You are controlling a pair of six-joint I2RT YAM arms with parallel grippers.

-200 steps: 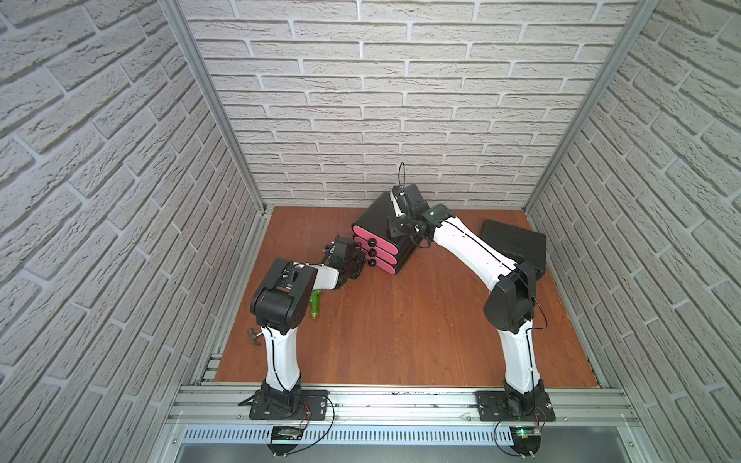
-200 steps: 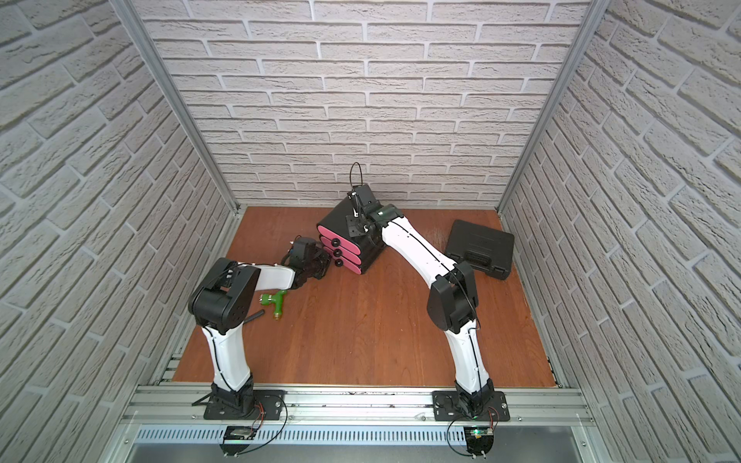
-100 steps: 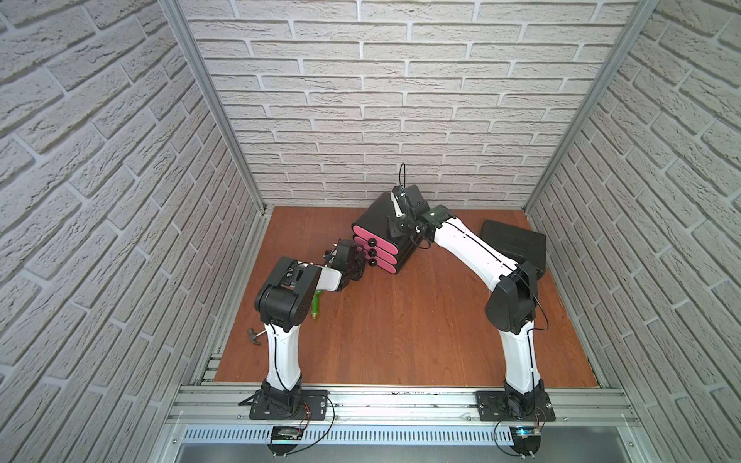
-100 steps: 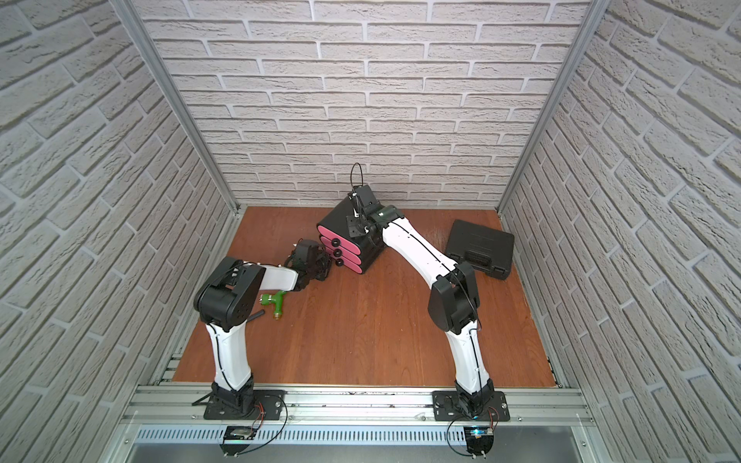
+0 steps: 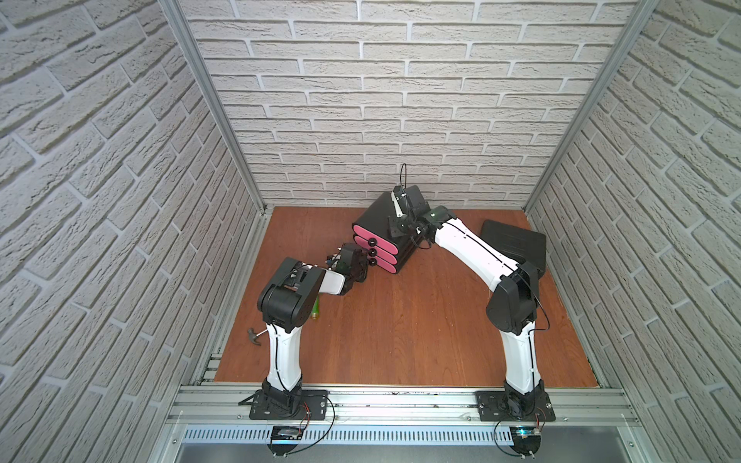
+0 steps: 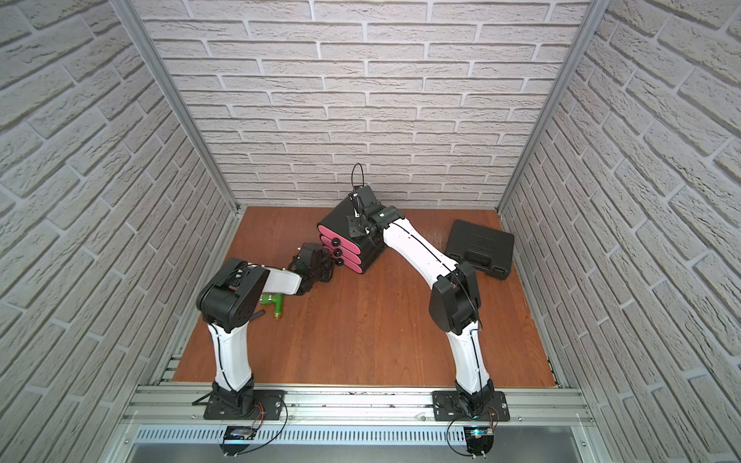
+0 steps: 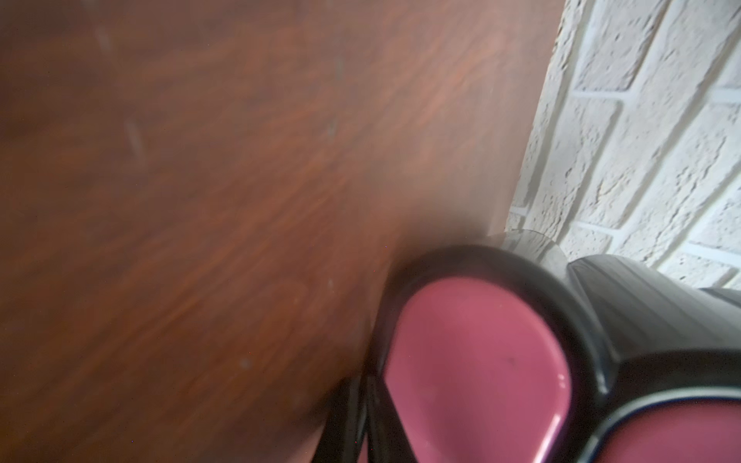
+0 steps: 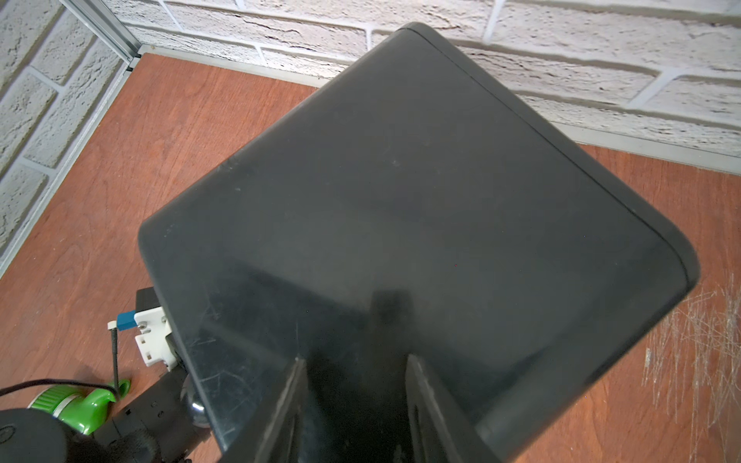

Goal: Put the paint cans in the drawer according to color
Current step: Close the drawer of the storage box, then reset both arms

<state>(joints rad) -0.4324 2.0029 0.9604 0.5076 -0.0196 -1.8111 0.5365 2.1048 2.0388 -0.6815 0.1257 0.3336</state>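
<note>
Our left gripper (image 5: 363, 261) sits closed at the drawer cabinet's (image 5: 373, 214) lowest knob (image 5: 372, 261), while our right gripper (image 8: 353, 360) rests slightly parted atop it.

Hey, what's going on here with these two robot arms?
The right gripper rests on top of the black cabinet, jaws slightly apart, apparently steadying it. The left gripper, shut, is at the knob of the lowest pink drawer; whether it grips it is unclear. All three drawers look closed, and no paint cans are in view.
</note>
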